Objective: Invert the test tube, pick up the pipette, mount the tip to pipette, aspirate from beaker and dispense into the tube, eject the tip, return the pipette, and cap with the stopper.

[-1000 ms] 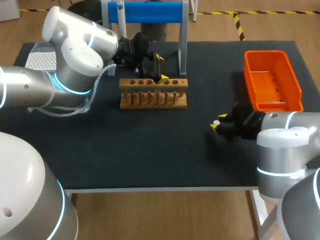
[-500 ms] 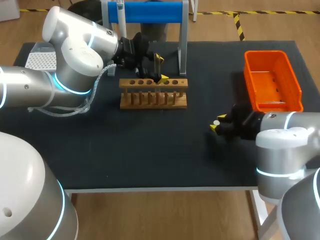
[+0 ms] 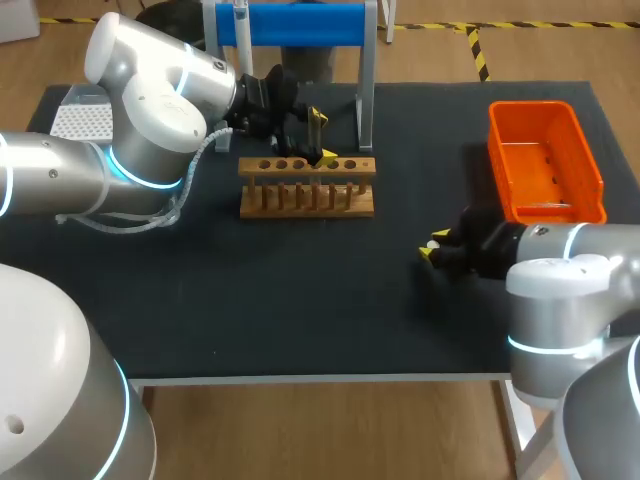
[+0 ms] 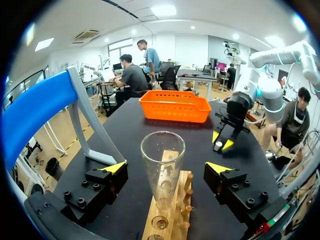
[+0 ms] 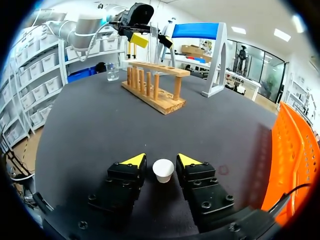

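If the left hand (image 3: 321, 138), spread either side of the upright test tube (image 4: 163, 155) without touching it, closes off-centre, the glass could tip in its wooden rack (image 3: 306, 187) at the desk's (image 3: 300, 300) far side. The right hand (image 5: 161, 161) hovers low at the near right, closing on the white stopper (image 5: 163, 170), which might slip.

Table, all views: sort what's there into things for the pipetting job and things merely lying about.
For the job: test tube, mouth up in the wooden rack; white stopper between the right gripper's fingers; beaker; tip box; blue stand, probably the pipette's.

Lying about: orange bin, unless it takes ejected tips.
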Tool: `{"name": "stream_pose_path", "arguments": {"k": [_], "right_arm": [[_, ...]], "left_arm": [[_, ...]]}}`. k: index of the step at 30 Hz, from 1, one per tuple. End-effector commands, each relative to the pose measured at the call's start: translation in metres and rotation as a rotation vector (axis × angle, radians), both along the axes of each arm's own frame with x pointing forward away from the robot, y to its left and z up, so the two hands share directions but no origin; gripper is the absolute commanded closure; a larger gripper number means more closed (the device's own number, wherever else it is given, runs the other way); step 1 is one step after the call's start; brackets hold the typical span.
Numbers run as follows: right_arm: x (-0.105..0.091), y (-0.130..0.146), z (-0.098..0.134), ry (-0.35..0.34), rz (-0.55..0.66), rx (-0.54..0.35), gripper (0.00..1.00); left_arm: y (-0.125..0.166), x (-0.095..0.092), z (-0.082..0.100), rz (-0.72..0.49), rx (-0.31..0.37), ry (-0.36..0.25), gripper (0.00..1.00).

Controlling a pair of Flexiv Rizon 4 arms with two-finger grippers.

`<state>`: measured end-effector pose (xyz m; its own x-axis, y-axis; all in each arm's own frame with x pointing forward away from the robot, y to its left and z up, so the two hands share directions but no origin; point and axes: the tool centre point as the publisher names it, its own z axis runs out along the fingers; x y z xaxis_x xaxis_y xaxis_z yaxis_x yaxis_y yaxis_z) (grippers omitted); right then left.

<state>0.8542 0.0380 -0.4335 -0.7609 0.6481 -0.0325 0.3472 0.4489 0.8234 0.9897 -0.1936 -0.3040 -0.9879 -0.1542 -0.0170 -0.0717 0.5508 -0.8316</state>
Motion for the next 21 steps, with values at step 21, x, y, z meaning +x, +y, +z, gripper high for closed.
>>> {"name": "stream_pose_path", "arguments": {"k": [21], "right_arm": [[0.003, -0.007, 0.058, 0.013, 0.052, 0.044, 1.0]], "left_arm": [[0.0, 0.0, 0.0, -0.001, 0.0, 0.0, 0.0]]}}
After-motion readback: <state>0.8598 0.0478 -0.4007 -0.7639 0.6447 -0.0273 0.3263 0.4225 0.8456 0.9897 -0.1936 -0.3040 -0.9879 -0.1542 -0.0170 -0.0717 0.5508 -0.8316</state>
